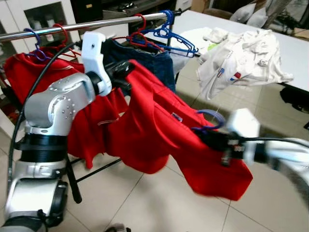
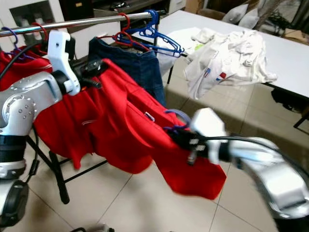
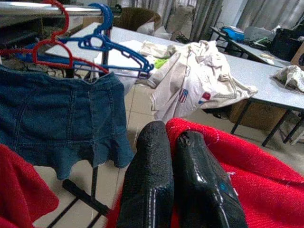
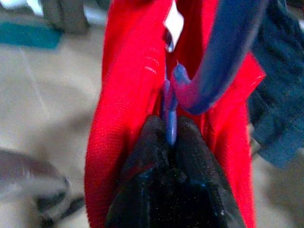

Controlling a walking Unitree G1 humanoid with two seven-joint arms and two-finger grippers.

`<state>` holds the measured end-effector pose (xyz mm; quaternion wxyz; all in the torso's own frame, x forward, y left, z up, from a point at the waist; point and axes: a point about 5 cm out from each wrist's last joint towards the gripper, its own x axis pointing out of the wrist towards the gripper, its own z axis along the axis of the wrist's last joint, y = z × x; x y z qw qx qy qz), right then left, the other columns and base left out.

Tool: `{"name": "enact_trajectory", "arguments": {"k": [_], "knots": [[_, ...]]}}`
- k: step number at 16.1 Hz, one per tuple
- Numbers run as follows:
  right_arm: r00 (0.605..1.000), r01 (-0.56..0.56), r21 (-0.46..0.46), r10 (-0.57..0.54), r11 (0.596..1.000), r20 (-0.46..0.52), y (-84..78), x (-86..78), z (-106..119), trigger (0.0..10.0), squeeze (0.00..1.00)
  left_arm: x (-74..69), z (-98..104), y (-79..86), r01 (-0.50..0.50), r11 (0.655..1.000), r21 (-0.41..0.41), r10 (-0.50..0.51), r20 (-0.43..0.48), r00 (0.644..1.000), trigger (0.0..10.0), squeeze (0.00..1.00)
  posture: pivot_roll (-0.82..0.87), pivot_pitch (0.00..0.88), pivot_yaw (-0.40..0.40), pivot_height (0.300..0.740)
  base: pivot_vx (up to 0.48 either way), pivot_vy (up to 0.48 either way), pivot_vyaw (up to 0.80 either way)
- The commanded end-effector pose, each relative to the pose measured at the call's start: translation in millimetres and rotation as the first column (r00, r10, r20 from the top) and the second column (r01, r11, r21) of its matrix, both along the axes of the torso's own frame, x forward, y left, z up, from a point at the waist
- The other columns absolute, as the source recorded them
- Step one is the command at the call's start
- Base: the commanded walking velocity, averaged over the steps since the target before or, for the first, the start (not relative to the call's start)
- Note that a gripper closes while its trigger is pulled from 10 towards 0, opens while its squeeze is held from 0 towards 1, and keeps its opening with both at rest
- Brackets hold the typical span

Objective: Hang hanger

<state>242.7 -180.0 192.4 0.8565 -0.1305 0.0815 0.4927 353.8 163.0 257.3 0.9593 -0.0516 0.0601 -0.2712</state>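
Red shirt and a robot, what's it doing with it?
The robot is fitting a purple hanger into a red shirt. Its right claw pinches the hanger at the neck, and its left claw is shut on the shirt's other end. The hanger is not on the rail yet. A denim skirt already hangs there.

Right pincer (image 4: 170,137) closed on purple hanger (image 4: 218,61) neck, red garment (image 4: 128,95) draped around it, blurred floor (image 4: 42,95) behind

Home laundry corner: tiled floor (image 1: 145,203), clothes rail (image 1: 96,23), garment-strewn white table (image 1: 289,53).
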Motion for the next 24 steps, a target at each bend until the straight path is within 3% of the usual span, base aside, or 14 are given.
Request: {"name": "enact_trajectory", "arguments": {"k": [1, 2, 3, 4, 5, 6, 23, 24], "knots": [[1.0, 0.0, 0.05, 0.001, 0.999, -0.01, -12.3, -5.5, 8.7, 10.0, 0.0, 3.6, 20.7, 20.3, -0.096, 0.995, -0.008, 0.096, 0.084, 0.992, 0.0, 0.0, 0.02, 0.028, -0.01, 0.74, 0.0, 0.0, 0.0], [1.0, -0.009, 0.075, 0.01, 0.997, -0.023, -14.4, -8.5, 10.5, 10.0, 0.0, 4.7, 23.0, 22.2, -0.095, 0.995, -0.003, 0.095, 0.095, 0.991, 0.0, 0.0, 0.03, 0.028, -0.007, 0.74, 0.0, 0.0, 0.0], [0.997, 0.041, -0.086, -0.046, 0.995, -0.054, -20.6, -6.3, -3.4, 10.0, 0.0, 5.5, 26.1, 23.0, -0.091, 0.996, 0.003, 0.09, 0.109, 0.99, 0.0, 0.0, 0.02, 0.029, -0.003, 0.74, 0.0, 0.0, 0.0], [0.99, 0.108, -0.269, -0.127, 0.957, -0.057, -30.3, -1.6, -19.7, 10.0, 0.0, 4.9, 29.8, 20.7, -0.06, 0.998, -0.015, 0.062, 0.119, 0.991, 0.0, 0.0, 0.02, 0.029, 0.001, 0.74, 0.0, 0.0, 0.0], [0.973, 0.187, -0.389, -0.226, 0.902, -0.056, -41.7, 4.8, -35.8, 10.0, 0.0, 2.4, 38.3, 13.9, -0.003, 0.998, -0.068, 0.013, 0.141, 0.99, 0.0, 0.0, 0.02, 0.029, 0.001, 0.74, 0.0, 0.0, 0.0], [0.955, 0.25, -0.426, -0.295, 0.869, -0.042, -46.0, 9.7, -41.9, 10.0, 0.0, -0.2, 45.2, 8.6, 0.045, 0.996, -0.081, -0.031, 0.166, 0.986, 0.0, 0.0, 0.03, 0.03, 0.001, 0.74, 0.0, 0.0, 0.0], [0.941, 0.304, -0.436, -0.339, 0.847, -0.002, -45.1, 14.7, -40.5, 10.0, 0.0, -1.1, 50.9, 8.0, 0.071, 0.995, -0.076, -0.056, 0.188, 0.981, 0.0, 0.0, 0.03, 0.029, 0.002, 0.74, 0.0, 0.0, 0.0], [0.938, 0.348, -0.126, -0.344, 0.929, 0.051, -0.7, 32.2, -32.3, 10.0, 0.0, -13.1, -9.6, -5.1, 0.088, 0.994, 0.065, -0.092, 0.059, 0.994, 0.0, 0.0, 0.01, 0.002, -0.022, 0.74, 0.0, 0.0, 0.0]]}}
